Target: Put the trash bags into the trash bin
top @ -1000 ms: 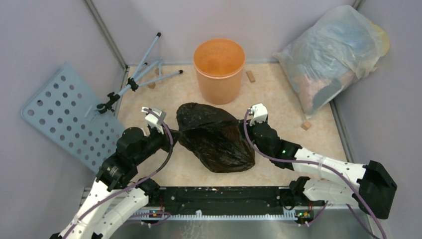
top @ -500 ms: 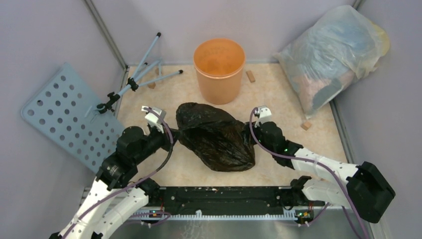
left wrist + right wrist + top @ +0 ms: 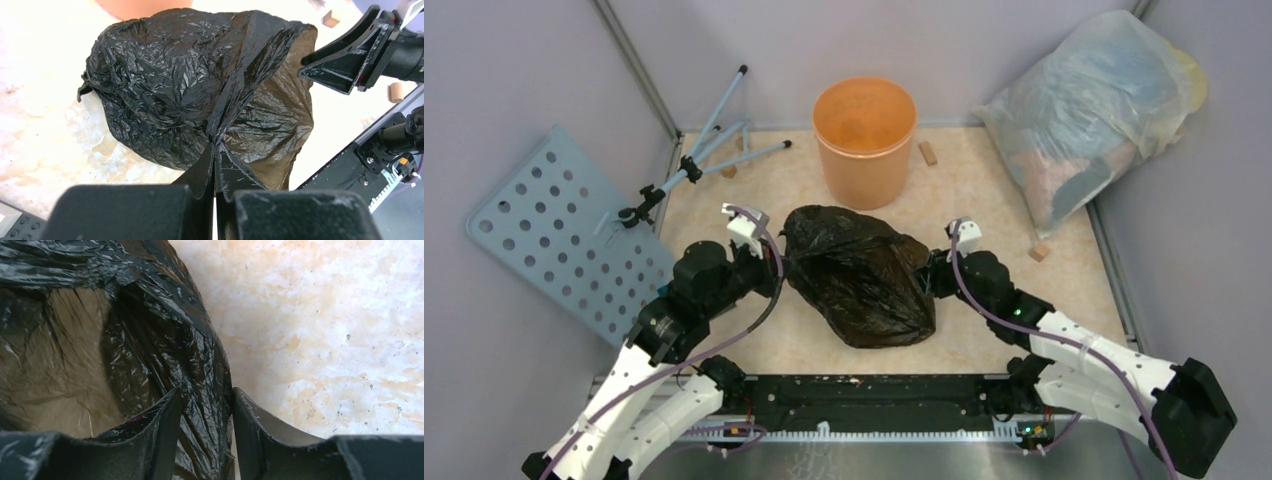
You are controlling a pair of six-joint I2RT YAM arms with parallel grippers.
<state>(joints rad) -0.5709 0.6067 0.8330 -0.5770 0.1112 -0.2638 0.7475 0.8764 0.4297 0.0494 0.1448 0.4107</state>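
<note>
The black bag [image 3: 859,285] lies on the table [image 3: 984,205] in the middle of the top view, between my two arms. The orange bin [image 3: 864,140] stands just past it, in the upper middle, close to the bag but not touching it. My left jaws are clenched on a thin fold of the bag, low in the left wrist view, and the plastic fans out from that pinch. My right jaws stand a little apart with the bag's edge running between them. I cannot tell if they are really pinching it yet. In the right wrist view I can see into the bag, so I think its mouth is on that side. I think the bag is very light and very floppy. It will sag and fold as soon as it leaves the table. It is shiny too, so I think it could slip out of a weak pinch. It could also tear if both sides pull hard apart. The best places to hold it seem to be bunched folds, one on each side, not a single flat sheet. The bag looks wider than the bin, so I think it needs to go in hanging down, narrow end first.
</note>
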